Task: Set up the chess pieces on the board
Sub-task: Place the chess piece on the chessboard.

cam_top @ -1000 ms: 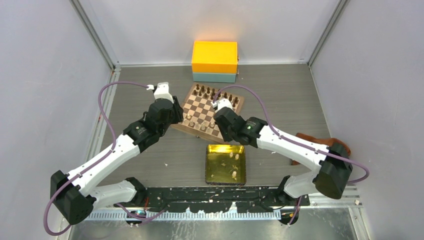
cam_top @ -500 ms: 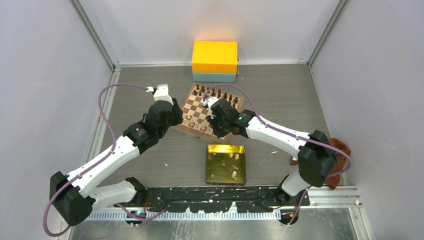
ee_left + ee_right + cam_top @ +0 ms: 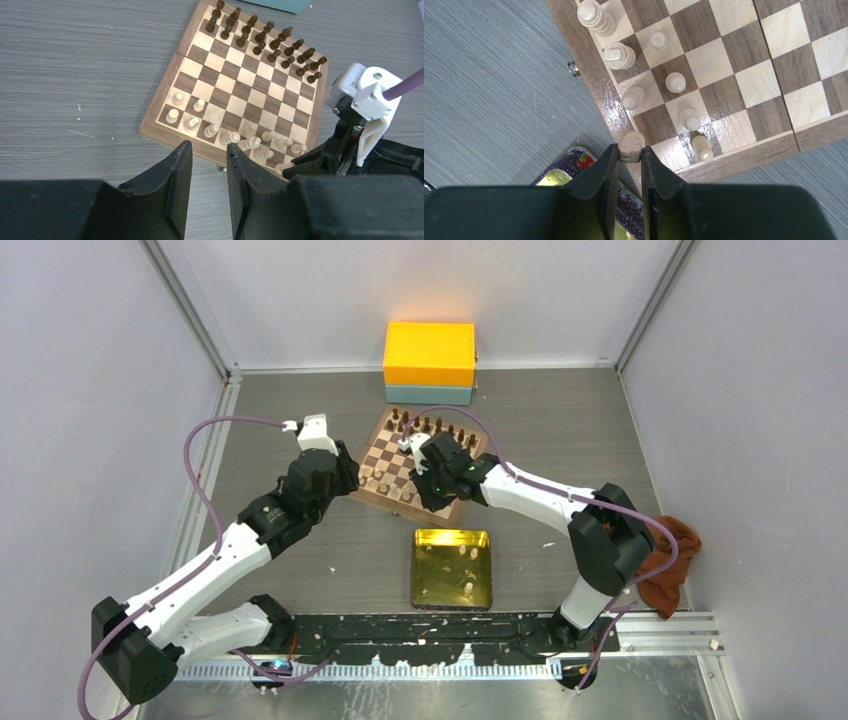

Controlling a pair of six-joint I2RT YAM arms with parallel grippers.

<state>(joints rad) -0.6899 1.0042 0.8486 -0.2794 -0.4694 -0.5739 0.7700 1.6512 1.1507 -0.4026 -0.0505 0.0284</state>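
Tray first: gold tray (image 3: 415,575) sits just on the near side of the board (image 3: 245,85), with a few cream pieces (image 3: 467,586) loose inside it, so not everything is out yet. On the board's two near rows about a dozen cream pieces stand, mostly bunched along the edge row. The second row has only a few at the left end and a few more towards the right, and the squares between look bare. Judgement: cream side a bit over half done, with gaps to fill and some pieces crowded or off-centre. Middle of the board has nothing on it. The board's two far rows are full of dark pieces (image 3: 265,37), which look set. Orange box (image 3: 430,353) stands beyond the board's far edge. Right gripper (image 3: 630,152) hangs over the board's near border by the corner on the tray side, fingers (image 3: 606,175) clamped on a held piece (image 3: 631,144), a pale cream one, head poking out above the tips. Whether its base touches the board I cannot tell. Left gripper (image 3: 207,155) is over the table just off the board's near edge, fingers (image 3: 175,175) a narrow gap apart, nothing between them, touching nothing.
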